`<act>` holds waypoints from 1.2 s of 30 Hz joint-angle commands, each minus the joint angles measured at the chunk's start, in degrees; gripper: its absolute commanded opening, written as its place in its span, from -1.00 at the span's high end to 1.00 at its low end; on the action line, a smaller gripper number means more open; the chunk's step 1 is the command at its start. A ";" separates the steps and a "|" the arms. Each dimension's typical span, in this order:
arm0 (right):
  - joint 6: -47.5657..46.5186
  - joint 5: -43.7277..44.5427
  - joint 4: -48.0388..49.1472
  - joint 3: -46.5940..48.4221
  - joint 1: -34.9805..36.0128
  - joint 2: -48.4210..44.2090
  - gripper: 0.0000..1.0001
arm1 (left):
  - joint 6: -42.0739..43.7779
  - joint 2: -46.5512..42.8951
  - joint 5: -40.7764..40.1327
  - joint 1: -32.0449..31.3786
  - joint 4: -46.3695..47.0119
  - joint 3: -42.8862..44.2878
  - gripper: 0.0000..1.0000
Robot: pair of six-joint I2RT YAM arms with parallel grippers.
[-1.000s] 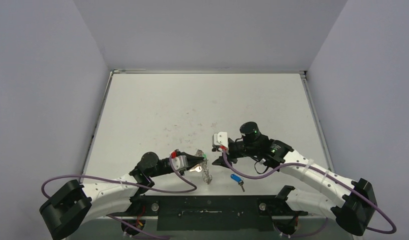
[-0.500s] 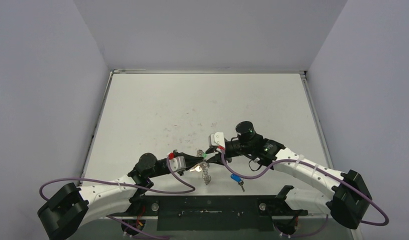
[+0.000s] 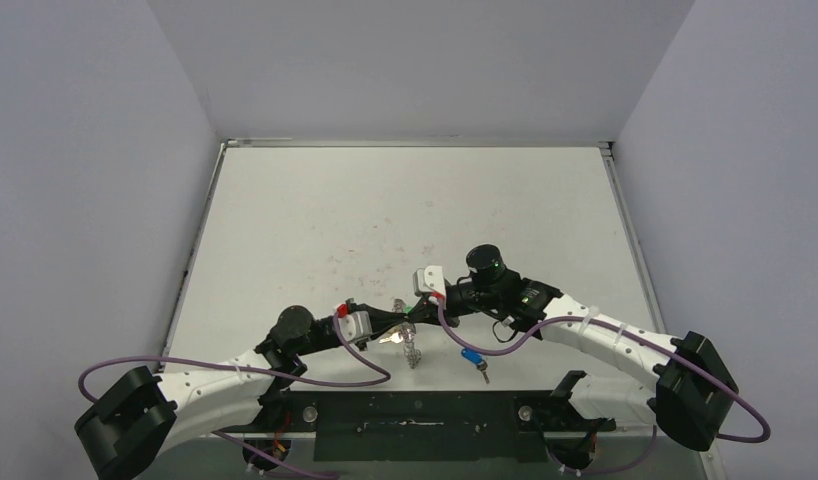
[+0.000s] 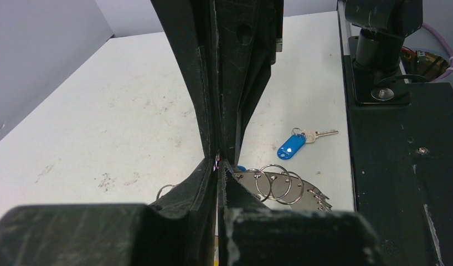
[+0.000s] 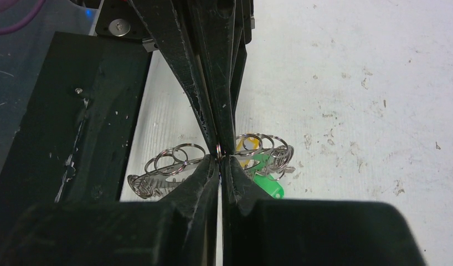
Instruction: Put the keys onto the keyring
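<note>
The keyring point(image 3: 409, 340) sits near the front edge of the table point(image 3: 405, 200) in the top view. There your two arms reach inward, left gripper point(image 3: 398, 320) and right gripper point(image 3: 413, 306) tip to tip, the right arm having swung leftward. At the left wrist your fingers are pressed shut on the ring's rim, with a blue-tagged key point(image 4: 293, 145) lying apart; at the right wrist the fingers, half open earlier, now pinch one wire loop point(image 5: 219, 147).

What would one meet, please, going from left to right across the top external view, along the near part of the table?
left arm's base → left wrist camera → keyring → blue-tagged key → right arm's base
</note>
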 commanded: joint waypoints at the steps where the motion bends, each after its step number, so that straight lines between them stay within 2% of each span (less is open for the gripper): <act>1: -0.58 -1.79 3.19 0.95 0.31 0.39 1.00 | -0.56 -1.49 1.34 -0.27 4.19 0.93 1.00; 5: -0.36 -0.82 2.00 1.57 0.23 -0.26 1.00 | -0.47 -2.10 0.66 -0.30 3.54 0.68 1.00; 7: -0.18 -0.12 -1.64 2.55 0.22 -0.20 1.00 | -0.22 -2.71 -0.05 -0.27 2.72 0.58 1.00; 14: 0.48 6.01 -13.35 9.28 1.47 1.01 1.00 | 0.24 -7.58 -3.71 -0.28 -2.43 0.05 0.56; 21: 0.44 19.92 -25.70 17.82 6.64 5.98 1.00 | 0.63 -15.58 -7.07 -0.35 -11.12 -0.52 0.46; 24: 1.44 23.01 -29.76 21.74 7.81 8.68 1.00 | 1.11 -17.24 -7.15 -0.36 -13.73 -0.48 0.40; 36: 2.20 21.72 -30.63 24.30 9.32 10.51 1.00 | 3.96 -11.96 -4.22 -0.47 -17.33 2.01 0.29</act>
